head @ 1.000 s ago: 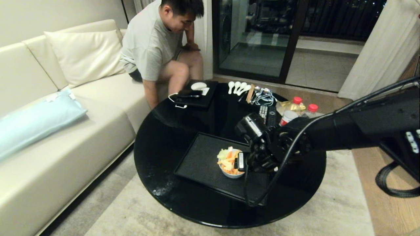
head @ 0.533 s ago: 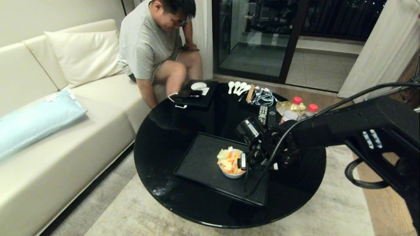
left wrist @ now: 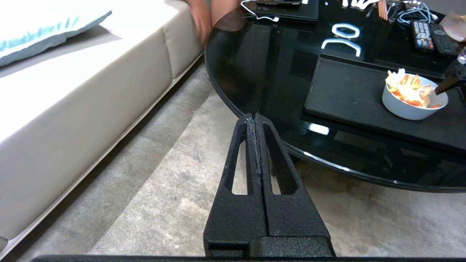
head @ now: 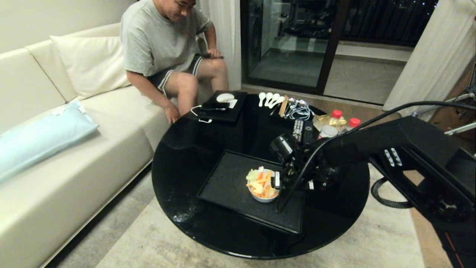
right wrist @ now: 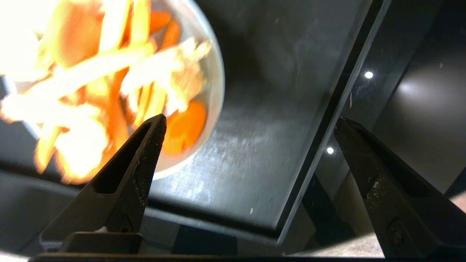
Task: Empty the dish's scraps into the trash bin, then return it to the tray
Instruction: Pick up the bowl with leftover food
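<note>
The right gripper (right wrist: 249,122) hangs over the white bowl (head: 263,196) of carrot and vegetable scraps (head: 260,181), jaws spread wide, one finger above the food, holding nothing; the bowl sits on the black tray (head: 227,184) on the round table (head: 186,149); the left gripper (left wrist: 255,120) is pressed closed above the carpet (left wrist: 174,174).

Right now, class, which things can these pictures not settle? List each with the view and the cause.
- Trash bin: in no view.
- Right gripper, head view: its own wrist covers most of it, so contact with the dish is unclear.
- Scraps, right wrist view: glare and blur hide single pieces.
- Tray, left wrist view: cut off by the picture's edge.
- Person, head view: cropped by the top edge.
</note>
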You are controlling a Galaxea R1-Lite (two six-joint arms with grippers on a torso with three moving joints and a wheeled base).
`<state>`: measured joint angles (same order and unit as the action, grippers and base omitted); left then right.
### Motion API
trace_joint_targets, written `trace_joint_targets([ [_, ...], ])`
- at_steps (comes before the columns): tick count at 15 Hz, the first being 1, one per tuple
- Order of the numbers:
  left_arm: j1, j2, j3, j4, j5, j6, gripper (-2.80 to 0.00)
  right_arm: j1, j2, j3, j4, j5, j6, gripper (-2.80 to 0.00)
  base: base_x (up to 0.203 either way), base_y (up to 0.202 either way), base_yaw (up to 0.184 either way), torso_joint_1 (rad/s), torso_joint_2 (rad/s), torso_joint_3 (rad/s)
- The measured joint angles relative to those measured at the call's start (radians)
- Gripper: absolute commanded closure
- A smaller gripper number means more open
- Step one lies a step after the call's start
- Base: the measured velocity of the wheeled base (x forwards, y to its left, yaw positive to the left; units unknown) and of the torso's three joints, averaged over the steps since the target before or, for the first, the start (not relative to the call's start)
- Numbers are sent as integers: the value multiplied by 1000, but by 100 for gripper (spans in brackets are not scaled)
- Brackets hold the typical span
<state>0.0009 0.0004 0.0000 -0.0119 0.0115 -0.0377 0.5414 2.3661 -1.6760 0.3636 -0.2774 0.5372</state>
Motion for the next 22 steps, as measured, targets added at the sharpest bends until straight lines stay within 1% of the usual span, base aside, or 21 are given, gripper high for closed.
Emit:
trace_joint_targets([
  [10, 0, 0, 0, 0, 0, 0, 0, -55, 88, -61, -6, -19, -14, -280, 0, 0, 0, 0, 0, 0],
  [16, 0, 0, 0, 0, 0, 0, 0, -44, 112, -67, -9, -20, -14, -280, 0, 0, 0, 0, 0, 0],
  [20, 0, 0, 0, 0, 0, 0, 0, -20, 131, -122, 2, -19, -15, -280, 0, 0, 0, 0, 0, 0],
  [22, 0, 0, 0, 0, 0, 0, 0, -14, 141, -146, 29, -18, -15, -280, 0, 0, 0, 0, 0, 0],
])
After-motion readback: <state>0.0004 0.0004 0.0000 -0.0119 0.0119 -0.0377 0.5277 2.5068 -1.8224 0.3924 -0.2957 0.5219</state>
